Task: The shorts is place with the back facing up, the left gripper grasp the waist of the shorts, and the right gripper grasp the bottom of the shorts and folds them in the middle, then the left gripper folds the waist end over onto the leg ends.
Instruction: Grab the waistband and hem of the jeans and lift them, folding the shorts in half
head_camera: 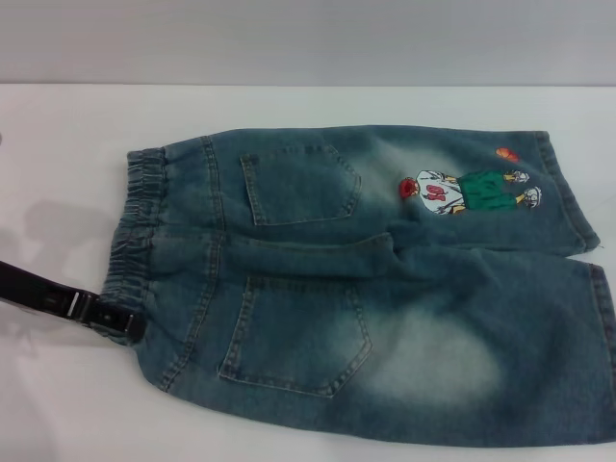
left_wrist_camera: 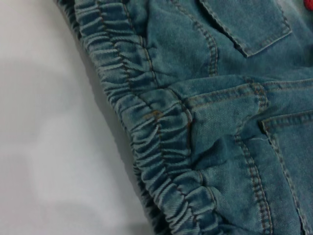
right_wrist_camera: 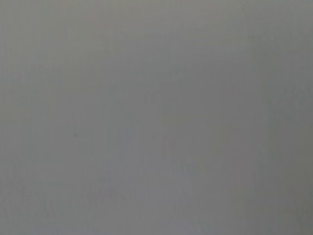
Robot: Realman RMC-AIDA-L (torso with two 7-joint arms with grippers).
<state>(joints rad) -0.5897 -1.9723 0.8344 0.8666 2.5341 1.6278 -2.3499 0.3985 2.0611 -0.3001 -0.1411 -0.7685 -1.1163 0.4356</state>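
Faded denim shorts (head_camera: 385, 289) lie flat, back up — gathered waist (head_camera: 144, 241) leftward

Shorts (head_camera: 385, 289) flat on table (head_camera: 58, 404), waist (head_camera: 144, 231) leftward

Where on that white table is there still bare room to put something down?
Bare table runs in a strip beyond the shorts, and left of the waist. The near-left corner is crowded by the left gripper; the shorts reach the right edge.

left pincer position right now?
In the head view the left pincer comes in low from the left, at the near corner of the waist of the shorts lying flat on the table.
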